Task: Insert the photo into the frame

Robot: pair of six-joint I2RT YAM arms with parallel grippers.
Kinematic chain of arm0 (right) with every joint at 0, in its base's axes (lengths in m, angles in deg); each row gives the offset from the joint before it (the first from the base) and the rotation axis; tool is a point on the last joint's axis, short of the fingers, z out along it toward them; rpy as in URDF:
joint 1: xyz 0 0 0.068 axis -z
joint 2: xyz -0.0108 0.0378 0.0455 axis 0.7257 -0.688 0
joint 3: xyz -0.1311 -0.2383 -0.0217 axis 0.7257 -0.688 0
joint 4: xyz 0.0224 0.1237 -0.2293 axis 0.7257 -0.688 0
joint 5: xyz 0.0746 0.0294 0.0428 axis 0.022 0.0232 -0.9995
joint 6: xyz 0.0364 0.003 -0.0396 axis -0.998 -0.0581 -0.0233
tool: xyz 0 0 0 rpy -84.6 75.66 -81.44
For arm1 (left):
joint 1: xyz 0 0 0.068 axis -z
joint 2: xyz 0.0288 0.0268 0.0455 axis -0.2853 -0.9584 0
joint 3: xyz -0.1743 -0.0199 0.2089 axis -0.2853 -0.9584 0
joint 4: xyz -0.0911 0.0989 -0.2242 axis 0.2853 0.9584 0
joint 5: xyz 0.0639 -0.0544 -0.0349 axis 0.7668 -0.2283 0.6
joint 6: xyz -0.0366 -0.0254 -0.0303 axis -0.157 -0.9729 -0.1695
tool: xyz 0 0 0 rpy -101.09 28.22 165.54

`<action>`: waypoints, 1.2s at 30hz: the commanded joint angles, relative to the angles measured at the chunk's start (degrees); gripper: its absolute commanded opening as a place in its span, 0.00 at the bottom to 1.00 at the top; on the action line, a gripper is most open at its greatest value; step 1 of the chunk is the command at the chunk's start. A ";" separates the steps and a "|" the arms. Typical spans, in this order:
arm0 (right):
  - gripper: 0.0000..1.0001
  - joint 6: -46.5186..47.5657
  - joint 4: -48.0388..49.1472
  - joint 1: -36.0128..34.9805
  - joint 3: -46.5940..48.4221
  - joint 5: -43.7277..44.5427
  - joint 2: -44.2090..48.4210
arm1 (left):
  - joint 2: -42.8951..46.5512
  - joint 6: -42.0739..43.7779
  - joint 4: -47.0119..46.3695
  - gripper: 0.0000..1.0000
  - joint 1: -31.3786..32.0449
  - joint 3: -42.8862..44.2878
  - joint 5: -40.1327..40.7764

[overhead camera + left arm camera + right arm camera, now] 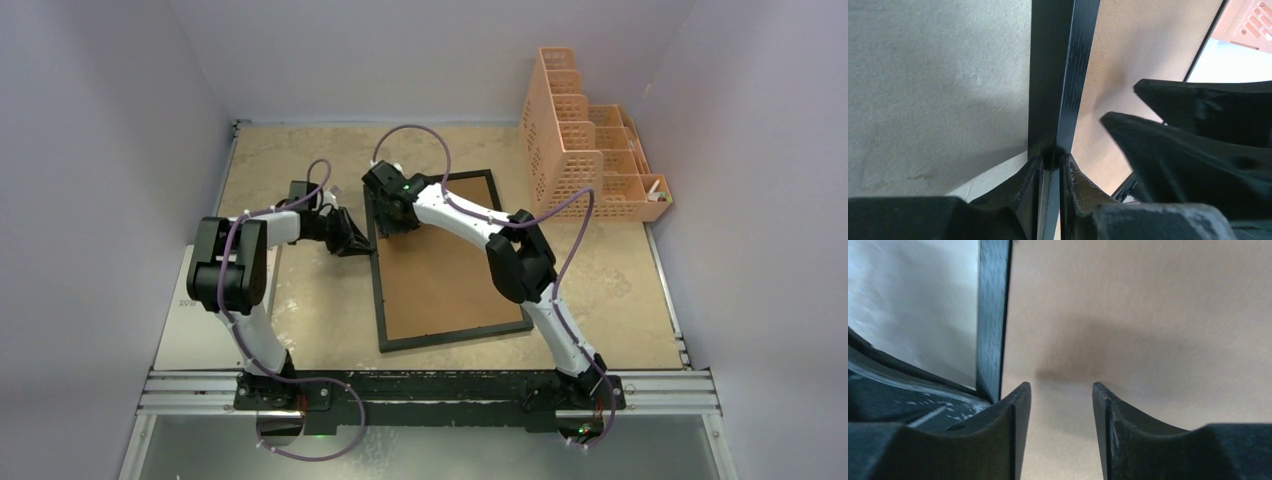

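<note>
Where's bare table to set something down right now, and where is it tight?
Widest free patch: table right of the frame, in front of the peach organizer. Also the far-left corner beyond the left hand. Crowded at the frame's upper-left corner, where the left hand grips its edge and the open right hand hovers.

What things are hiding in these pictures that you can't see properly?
- The photo: in no view; the frame's brown board faces up, covering whatever lies beneath.
- Frame's far left corner: top view, hidden under the right gripper.
- A small white thing in the peach organizer: top view, too small to name.
</note>
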 commanded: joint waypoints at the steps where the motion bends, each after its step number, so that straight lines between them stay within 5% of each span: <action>1: 0.57 1.71 -3.55 -1.10 -4.64 -3.21 4.70 | -4.84 0.61 3.64 0.12 1.52 -5.67 4.68; 8: 0.69 1.83 -4.64 -2.68 -9.14 -5.08 5.43 | -3.63 -0.87 0.94 0.10 1.51 -8.63 3.31; 36: 0.78 -0.28 -4.05 -1.98 -13.86 -11.53 3.21 | -5.61 -0.22 0.63 0.07 1.46 -8.36 3.24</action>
